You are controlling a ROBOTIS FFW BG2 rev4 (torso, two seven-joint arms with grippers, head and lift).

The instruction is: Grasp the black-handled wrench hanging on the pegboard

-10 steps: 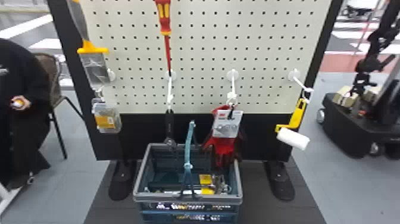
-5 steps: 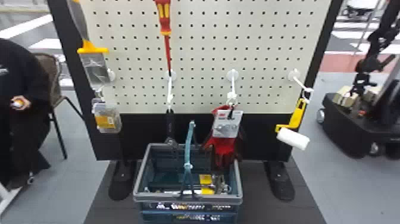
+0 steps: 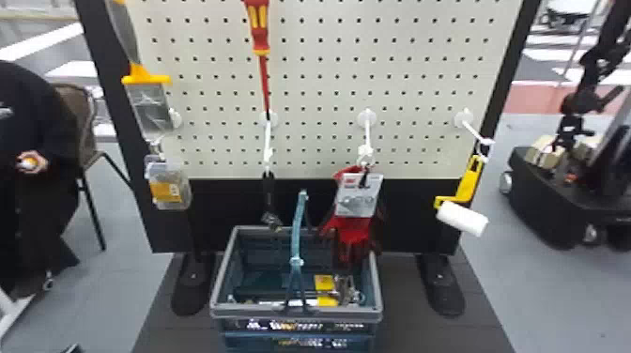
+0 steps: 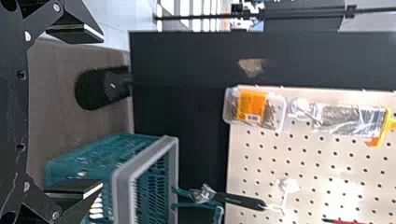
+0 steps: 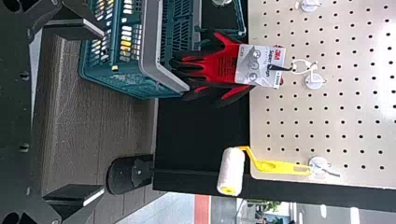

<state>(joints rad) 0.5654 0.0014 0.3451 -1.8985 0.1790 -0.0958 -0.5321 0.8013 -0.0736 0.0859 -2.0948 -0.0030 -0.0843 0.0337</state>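
Note:
The black-handled wrench (image 3: pixel 268 197) hangs from a white hook on the pegboard (image 3: pixel 328 70), its metal head just above the back rim of the teal basket (image 3: pixel 225 277). In the left wrist view the wrench (image 4: pixel 233 199) lies beyond the basket's grey rim, far from my left gripper (image 4: pixel 70 109), which is open with nothing between its fingers. My right gripper (image 5: pixel 70 112) is open too and holds nothing. It faces the red gloves (image 5: pixel 215 67) and the yellow paint roller (image 5: pixel 233 170), well short of the board.
On the pegboard also hang a red and yellow screwdriver (image 3: pixel 260 42), a packaged scraper (image 3: pixel 145 94), a bag of screws (image 3: pixel 166 185), red gloves (image 3: pixel 352 225) and a paint roller (image 3: pixel 462 209). A seated person (image 3: pixel 28 178) is at the left, a black cart (image 3: pixel 577 178) at the right.

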